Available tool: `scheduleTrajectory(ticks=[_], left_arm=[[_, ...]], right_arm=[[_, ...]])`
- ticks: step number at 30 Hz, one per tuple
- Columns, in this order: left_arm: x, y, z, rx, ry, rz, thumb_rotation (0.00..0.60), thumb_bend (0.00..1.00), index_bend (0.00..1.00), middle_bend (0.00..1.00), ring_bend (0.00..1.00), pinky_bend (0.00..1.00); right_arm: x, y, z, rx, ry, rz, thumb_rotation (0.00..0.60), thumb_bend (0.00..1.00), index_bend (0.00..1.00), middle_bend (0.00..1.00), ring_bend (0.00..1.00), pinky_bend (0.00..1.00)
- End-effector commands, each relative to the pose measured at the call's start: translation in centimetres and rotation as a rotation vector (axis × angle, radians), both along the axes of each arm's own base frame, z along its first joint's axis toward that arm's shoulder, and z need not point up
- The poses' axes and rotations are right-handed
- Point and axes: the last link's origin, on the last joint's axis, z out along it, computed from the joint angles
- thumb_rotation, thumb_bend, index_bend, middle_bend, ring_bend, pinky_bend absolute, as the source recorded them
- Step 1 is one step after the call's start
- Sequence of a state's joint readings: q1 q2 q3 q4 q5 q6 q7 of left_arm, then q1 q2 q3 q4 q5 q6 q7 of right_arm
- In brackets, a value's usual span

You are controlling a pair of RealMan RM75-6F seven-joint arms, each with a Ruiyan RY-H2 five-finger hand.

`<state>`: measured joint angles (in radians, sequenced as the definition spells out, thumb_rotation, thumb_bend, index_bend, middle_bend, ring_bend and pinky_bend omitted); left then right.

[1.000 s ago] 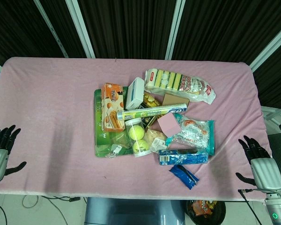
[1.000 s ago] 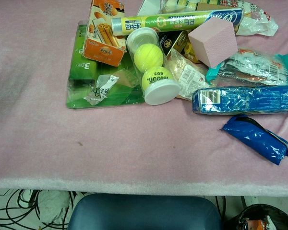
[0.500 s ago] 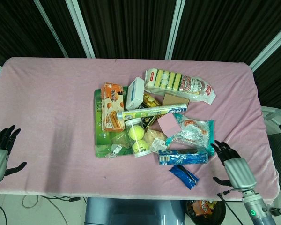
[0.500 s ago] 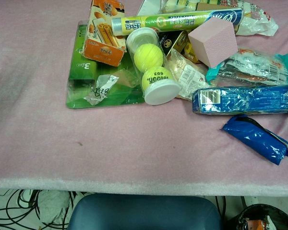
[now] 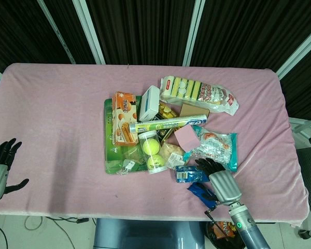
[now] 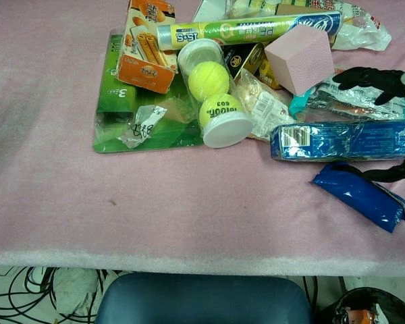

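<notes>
My right hand (image 5: pixel 220 182) hovers with fingers spread over the right end of a long blue biscuit pack (image 5: pixel 197 173), holding nothing. In the chest view its dark fingers (image 6: pixel 374 79) reach past the far side of that pack (image 6: pixel 344 140), and the thumb lies on the near side, just above a small dark-blue packet (image 6: pixel 361 194). The small packet (image 5: pixel 199 193) is partly hidden under the hand in the head view. My left hand (image 5: pixel 0 168) stays off the table's front left edge, fingers apart and empty.
A heap fills the table's middle: clear tube of tennis balls (image 5: pixel 151 152), pink foam cube (image 5: pixel 186 137), teal snack bag (image 5: pixel 217 147), green flat pack (image 5: pixel 114 153), orange box (image 5: pixel 123 119), white box (image 5: pixel 149 102), wrap roll (image 5: pixel 168 123), sponge pack (image 5: pixel 197 93). Pink cloth (image 5: pixel 52 114) covers the table.
My right hand has travelled left from the table's front right corner to above the blue biscuit pack and small blue packet. The left hand and the objects have not moved.
</notes>
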<state>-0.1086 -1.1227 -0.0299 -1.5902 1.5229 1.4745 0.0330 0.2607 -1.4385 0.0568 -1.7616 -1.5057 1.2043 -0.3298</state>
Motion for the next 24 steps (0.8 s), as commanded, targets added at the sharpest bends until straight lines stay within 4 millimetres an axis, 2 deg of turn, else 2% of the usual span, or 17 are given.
scheduleTrajectory(ticks=[1,9,14,17,19,21,24], left_arm=[[0.0,0.1,0.0,-0.002,-0.003,0.003,0.600,0.00,0.00,0.00,0.00,0.00],[0.1,0.2,-0.1,-0.011,-0.015,0.010,0.600,0.00,0.00,0.00,0.00,0.00],[0.1,0.2,-0.1,-0.015,-0.021,0.013,0.600,0.00,0.00,0.00,0.00,0.00],[0.1,0.2,-0.1,-0.015,-0.026,0.015,0.600,0.00,0.00,0.00,0.00,0.00],[0.1,0.2,-0.1,-0.015,-0.026,0.016,0.600,0.00,0.00,0.00,0.00,0.00],[0.2,0.2,0.0,-0.015,-0.029,0.017,0.600,0.00,0.00,0.00,0.00,0.00],[0.1,0.2,0.0,-0.016,-0.027,0.017,0.600,0.00,0.00,0.00,0.00,0.00]], right_arm=[[0.5,-0.8,-1.1,0.003,0.006,0.003,0.600,0.14,0.12,0.16,0.13,0.24],[1.0,-2.9,-3.7,0.009,0.021,0.005,0.600,0.15,0.17,0.19,0.15,0.24],[0.7,-4.3,-4.9,0.009,0.049,-0.010,0.600,0.18,0.22,0.22,0.18,0.25],[0.2,-4.9,-5.4,0.007,0.068,-0.024,0.600,0.28,0.35,0.32,0.27,0.32],[0.0,-5.1,-5.5,0.002,0.072,-0.030,0.600,0.43,0.54,0.48,0.43,0.46],[-0.1,-5.2,-5.4,-0.001,0.060,-0.028,0.600,0.54,0.67,0.60,0.56,0.58],[0.0,-4.9,-4.7,-0.015,0.035,-0.010,0.600,0.62,0.77,0.67,0.65,0.66]])
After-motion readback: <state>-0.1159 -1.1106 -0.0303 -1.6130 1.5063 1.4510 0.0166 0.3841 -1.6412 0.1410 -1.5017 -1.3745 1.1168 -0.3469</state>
